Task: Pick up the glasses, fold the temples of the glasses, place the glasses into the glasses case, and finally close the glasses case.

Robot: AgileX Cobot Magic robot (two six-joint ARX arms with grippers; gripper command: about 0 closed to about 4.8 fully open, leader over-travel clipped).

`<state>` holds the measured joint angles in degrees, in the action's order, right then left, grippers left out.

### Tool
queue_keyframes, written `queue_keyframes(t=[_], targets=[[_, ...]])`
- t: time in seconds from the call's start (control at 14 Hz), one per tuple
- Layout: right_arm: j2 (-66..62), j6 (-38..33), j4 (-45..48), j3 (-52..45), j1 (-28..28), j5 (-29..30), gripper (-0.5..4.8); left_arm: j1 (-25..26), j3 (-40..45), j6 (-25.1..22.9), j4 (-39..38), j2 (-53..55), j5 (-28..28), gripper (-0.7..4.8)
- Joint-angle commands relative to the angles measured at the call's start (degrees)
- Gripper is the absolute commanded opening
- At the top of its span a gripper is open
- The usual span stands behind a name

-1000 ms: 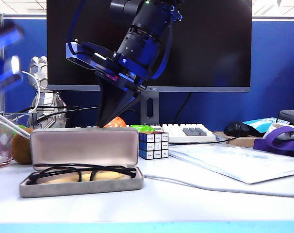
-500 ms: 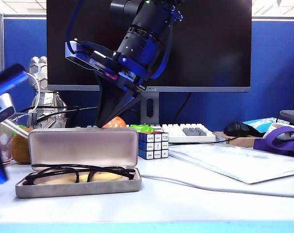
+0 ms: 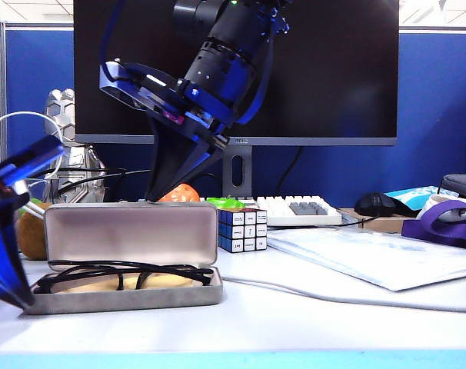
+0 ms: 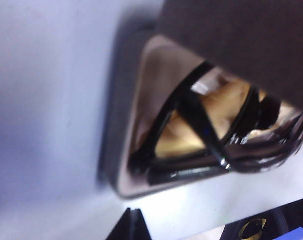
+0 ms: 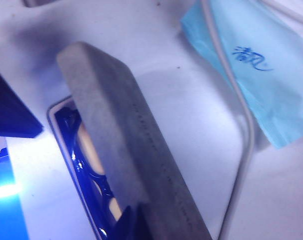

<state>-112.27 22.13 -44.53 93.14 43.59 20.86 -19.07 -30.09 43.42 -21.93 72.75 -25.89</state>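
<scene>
The glasses (image 3: pixel 125 274) lie folded inside the open glasses case (image 3: pixel 129 234) on the white table (image 3: pixel 310 315).

The right gripper (image 3: pixel 158 188), fingers pressed together, sits just behind the raised lid. The left gripper (image 3: pixel 10 288), fingers together too, is at the case's left end.

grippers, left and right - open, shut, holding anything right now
left gripper: shut, holding nothing, at the left end of the open glasses case.
right gripper: shut, holding nothing, just behind the raised lid; the glasses lie inside.
</scene>
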Motion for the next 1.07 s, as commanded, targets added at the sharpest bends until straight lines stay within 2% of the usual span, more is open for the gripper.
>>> queue_keyframes(t=[0.07, 0.57, 0.93, 1.07], targets=[[0.4, 0.0, -0.5, 0.0, 0.1, 0.5, -0.01, 0.0, -0.1, 0.5, 2.4, 0.5, 1.0, -0.06], [0.4, 2.1, -3.0, 0.0, 1.3, 1.4, -0.01, 0.0, -0.1, 0.6, 3.6, 1.2, 2.9, -0.06], [1.9, 2.0, 1.5, 0.0, 1.1, 0.6, -0.01, 0.0, -0.1, 0.6, 3.7, 1.2, 2.7, -0.06], [2.2, 0.3, 5.2, 0.0, 0.5, -1.7, -0.01, 0.0, -0.1, 0.6, 3.8, 1.2, 2.7, -0.06]])
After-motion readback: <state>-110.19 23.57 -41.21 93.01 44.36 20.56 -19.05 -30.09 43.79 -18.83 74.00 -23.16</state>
